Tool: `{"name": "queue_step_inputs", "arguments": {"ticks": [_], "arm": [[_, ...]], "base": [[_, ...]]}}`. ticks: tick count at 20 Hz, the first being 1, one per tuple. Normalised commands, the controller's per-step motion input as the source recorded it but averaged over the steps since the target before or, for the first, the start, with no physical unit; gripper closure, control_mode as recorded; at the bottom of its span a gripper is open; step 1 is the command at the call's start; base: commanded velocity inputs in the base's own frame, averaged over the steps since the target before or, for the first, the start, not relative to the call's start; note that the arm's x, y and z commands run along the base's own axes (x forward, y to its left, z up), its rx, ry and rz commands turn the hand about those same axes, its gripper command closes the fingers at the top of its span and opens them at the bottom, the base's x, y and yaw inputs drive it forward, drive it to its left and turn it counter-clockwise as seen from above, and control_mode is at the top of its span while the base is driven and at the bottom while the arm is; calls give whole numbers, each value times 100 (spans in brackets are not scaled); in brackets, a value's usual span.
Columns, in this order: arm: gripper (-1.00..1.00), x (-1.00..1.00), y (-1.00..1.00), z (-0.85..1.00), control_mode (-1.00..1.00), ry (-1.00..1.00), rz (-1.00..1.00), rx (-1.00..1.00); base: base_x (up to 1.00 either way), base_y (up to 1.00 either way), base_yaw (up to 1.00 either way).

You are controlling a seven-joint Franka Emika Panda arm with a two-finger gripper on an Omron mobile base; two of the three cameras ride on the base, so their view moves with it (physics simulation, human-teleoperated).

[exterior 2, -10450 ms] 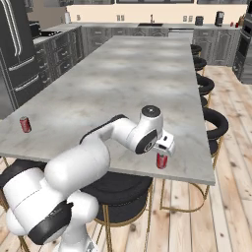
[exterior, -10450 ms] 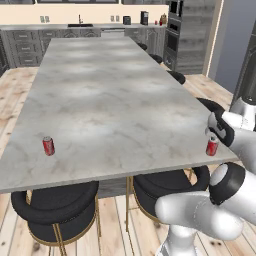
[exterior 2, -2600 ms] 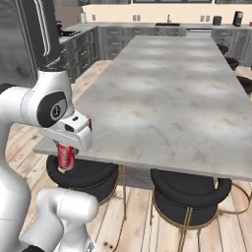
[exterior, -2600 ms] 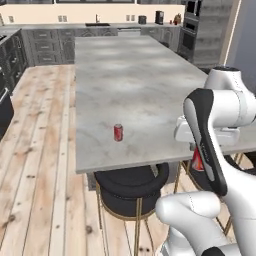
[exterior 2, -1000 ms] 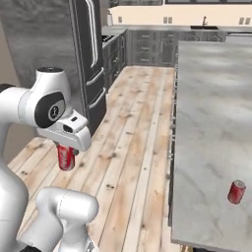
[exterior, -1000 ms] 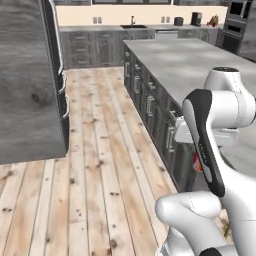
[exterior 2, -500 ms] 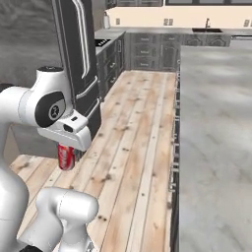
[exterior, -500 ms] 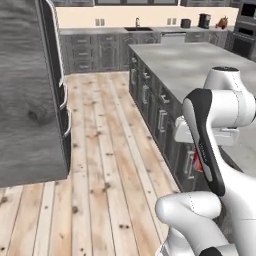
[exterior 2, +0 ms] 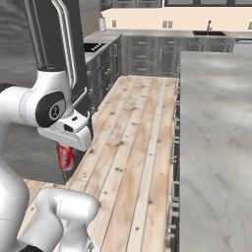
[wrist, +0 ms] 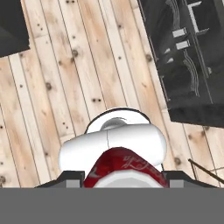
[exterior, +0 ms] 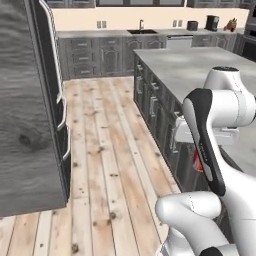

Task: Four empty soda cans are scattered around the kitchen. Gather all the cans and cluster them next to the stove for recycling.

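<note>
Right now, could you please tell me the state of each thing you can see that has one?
claw: shut on the soda can, held above the plank floor.
soda can: upright in the claw, off any counter.
fridge: doors shut.
island cabinets: drawers and doors shut.
stove: far ahead on the side counter, no can beside it.

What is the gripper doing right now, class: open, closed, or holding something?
Gripper: closed on a red soda can, carried upright above the plank floor.
</note>
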Motion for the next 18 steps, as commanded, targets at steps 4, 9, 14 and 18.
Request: {"name": "queue_step_inputs", "arguments": {"ticks": [4,9,14,18], "arm": [[100,0,0,0,100,0,0,0],[100,0,0,0,100,0,0,0],[100,0,0,0,100,0,0,0],[100,0,0,0,100,0,0,0]], "base": [[83,3,3],[92,0,5],[99,0,4],[100,0,5]]}}
